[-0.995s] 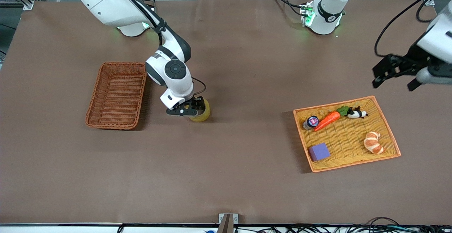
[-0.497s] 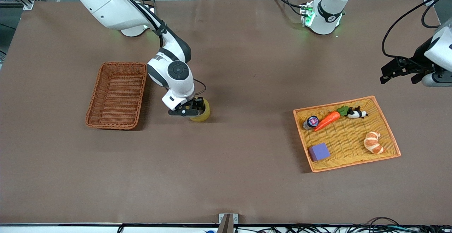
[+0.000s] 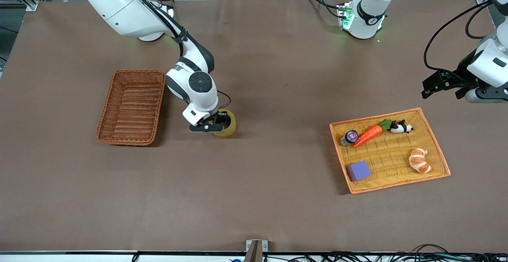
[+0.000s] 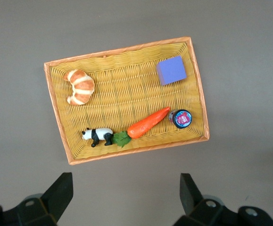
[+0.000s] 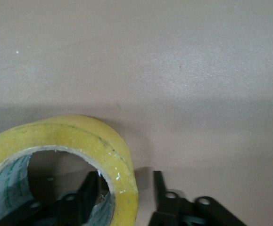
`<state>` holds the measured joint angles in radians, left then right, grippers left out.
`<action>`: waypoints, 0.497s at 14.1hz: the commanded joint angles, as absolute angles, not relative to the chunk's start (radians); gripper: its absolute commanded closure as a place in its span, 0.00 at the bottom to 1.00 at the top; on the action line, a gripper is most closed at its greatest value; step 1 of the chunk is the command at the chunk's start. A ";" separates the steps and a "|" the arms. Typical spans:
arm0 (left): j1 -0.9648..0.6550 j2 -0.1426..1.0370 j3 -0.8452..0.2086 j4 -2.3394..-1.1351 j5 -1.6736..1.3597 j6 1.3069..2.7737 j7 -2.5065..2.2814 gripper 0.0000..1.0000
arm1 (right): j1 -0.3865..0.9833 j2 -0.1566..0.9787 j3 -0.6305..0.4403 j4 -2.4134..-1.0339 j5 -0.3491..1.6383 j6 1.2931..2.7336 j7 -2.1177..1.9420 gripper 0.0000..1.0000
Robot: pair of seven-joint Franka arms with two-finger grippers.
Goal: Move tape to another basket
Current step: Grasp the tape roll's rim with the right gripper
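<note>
Right gripper (image 3: 217,124) jaws have narrowed onto the packing tape (image 3: 227,124) wall, one finger inside the core, roll on table beside wicker basket (image 3: 133,107); stiff, light, slick; left gripper (image 3: 439,84), spread, waits above tray (image 3: 435,139).

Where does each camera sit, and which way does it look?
Front view: high across the table, facing both bases; shows both arms, the basket, the tape and the tray.
Left wrist view: on the left arm's wrist, looking down on the tray; the open left gripper shows.
Right wrist view: on the right arm's wrist, close to the tape; the right gripper straddles its wall, one finger inside the ring.
Shared: the tray in front and left wrist views; the tape in front and right wrist views.
</note>
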<state>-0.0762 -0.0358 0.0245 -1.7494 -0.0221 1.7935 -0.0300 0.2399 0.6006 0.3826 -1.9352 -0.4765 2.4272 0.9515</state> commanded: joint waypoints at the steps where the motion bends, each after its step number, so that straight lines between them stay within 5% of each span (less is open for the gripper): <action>1: -0.069 -0.057 0.018 -1.779 -0.025 1.824 -0.031 0.00 | 0.229 0.601 0.396 -1.918 -0.502 2.431 1.040 1.00; 7: -0.069 -0.043 0.018 -1.784 -0.025 1.839 -0.037 0.00 | 0.146 0.517 0.466 -1.901 -0.494 2.252 1.016 1.00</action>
<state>-0.0761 -0.0316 0.0245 -1.7694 -0.0221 1.8326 -0.0337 0.2124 0.5932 0.4148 -1.8906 -0.4765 2.3277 1.0003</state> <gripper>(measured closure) 0.000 0.784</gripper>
